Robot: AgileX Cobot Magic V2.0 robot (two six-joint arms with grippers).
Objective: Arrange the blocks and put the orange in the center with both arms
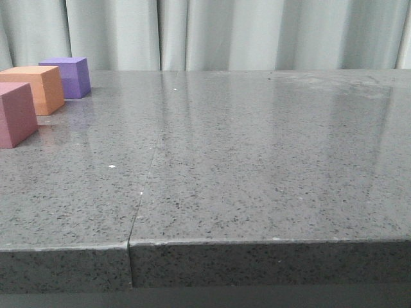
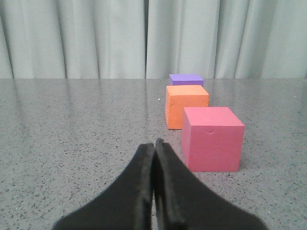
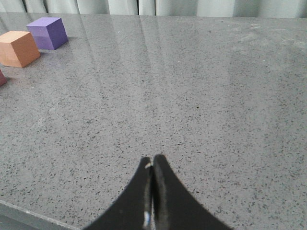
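Note:
Three cubes stand in a line at the table's far left: the purple block (image 1: 67,76) farthest back, the orange block (image 1: 35,88) in the middle, the dusty pink block (image 1: 14,113) nearest. The left wrist view shows the same line: purple block (image 2: 186,79), orange block (image 2: 186,105), pink block (image 2: 213,137). My left gripper (image 2: 154,143) is shut and empty, low over the table just beside the pink block. My right gripper (image 3: 153,160) is shut and empty, far from the cubes; its view catches the purple block (image 3: 47,32) and the orange block (image 3: 18,48). Neither gripper appears in the front view.
The grey speckled stone table (image 1: 257,160) has a seam (image 1: 144,186) running from its front edge toward the back. Pale curtains (image 1: 225,32) hang behind the table. The table's front edge (image 1: 257,242) is close to the camera.

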